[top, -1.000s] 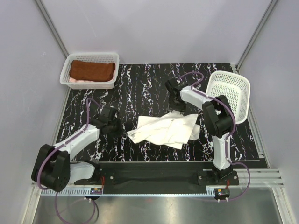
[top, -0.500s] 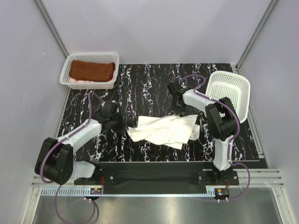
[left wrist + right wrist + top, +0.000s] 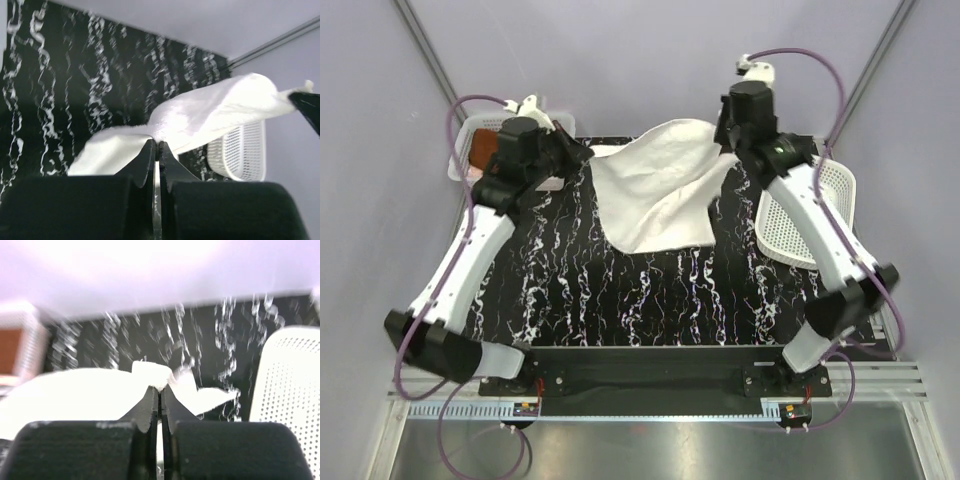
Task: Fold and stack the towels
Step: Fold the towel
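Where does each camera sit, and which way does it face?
Top external: above and behind the bases, looking down at the table; both arms, left gripper and right gripper holding up the white towel.
Left wrist: on the left arm, facing past its shut fingers, over the towel, towards the right-hand basket.
Right wrist: on the right arm, facing past its shut fingers pinching the towel.
Shared: all show towel and basket.

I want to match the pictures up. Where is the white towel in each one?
Top view: the white towel hangs spread in the upper middle.
Left wrist view: it stretches from the middle to the right edge.
Right wrist view: blurry, at the left and centre.
Shared landmark: the white basket, on the right in all three.
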You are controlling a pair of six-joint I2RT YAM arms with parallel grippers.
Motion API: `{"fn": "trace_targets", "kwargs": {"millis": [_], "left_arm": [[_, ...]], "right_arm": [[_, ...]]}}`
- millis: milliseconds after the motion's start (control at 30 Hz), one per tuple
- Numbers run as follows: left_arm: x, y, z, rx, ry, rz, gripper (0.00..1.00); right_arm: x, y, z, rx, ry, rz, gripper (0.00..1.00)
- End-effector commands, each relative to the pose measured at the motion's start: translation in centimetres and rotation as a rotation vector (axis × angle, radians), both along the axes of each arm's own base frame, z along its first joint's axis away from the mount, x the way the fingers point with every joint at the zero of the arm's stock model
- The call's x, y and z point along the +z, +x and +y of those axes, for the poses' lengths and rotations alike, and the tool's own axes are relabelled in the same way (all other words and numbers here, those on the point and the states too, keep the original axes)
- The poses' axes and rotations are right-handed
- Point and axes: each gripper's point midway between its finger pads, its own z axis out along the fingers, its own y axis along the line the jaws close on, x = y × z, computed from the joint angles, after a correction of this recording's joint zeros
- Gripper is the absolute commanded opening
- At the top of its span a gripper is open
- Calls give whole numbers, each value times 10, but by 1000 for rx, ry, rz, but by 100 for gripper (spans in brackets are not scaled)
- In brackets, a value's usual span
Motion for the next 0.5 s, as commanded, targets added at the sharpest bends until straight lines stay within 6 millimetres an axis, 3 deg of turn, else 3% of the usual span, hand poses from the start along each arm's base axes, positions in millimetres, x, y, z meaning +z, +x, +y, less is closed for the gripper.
{"fn": "trace_targets", "kwargs": {"millis": [0, 33, 67, 100, 133, 167, 200, 267, 300, 467], "left_arm": [[78, -40, 3, -66, -52, -199, 0], [99, -61, 3, -103, -84, -255, 0], [104, -71, 1, -128, -105, -271, 0], [114, -83, -1, -160, -123, -300, 0], [120, -96, -7, -199, -129, -315, 0], [134, -116, -7, -229, -137, -354, 0], [134, -126, -9, -247, -121, -352, 0], [148, -155, -14, -295, -145, -387, 0], [150, -163, -16, -310, -157, -384, 0], [179, -217, -23, -431, -276, -409, 0]], "right_arm": [[101, -60, -32, 1, 53, -221, 0], [110, -73, -34, 11, 93, -244, 0], [117, -86, -36, 26, 124, -269, 0], [109, -97, -30, 80, 145, -259, 0], [135, -125, -35, 123, 199, -333, 0], [141, -139, -32, 172, 220, -359, 0], [149, -164, -31, 237, 251, -401, 0], [153, -187, -37, 249, 303, -426, 0], [158, -208, -42, 276, 326, -455, 0], [180, -265, -34, 442, 441, -527, 0]]}}
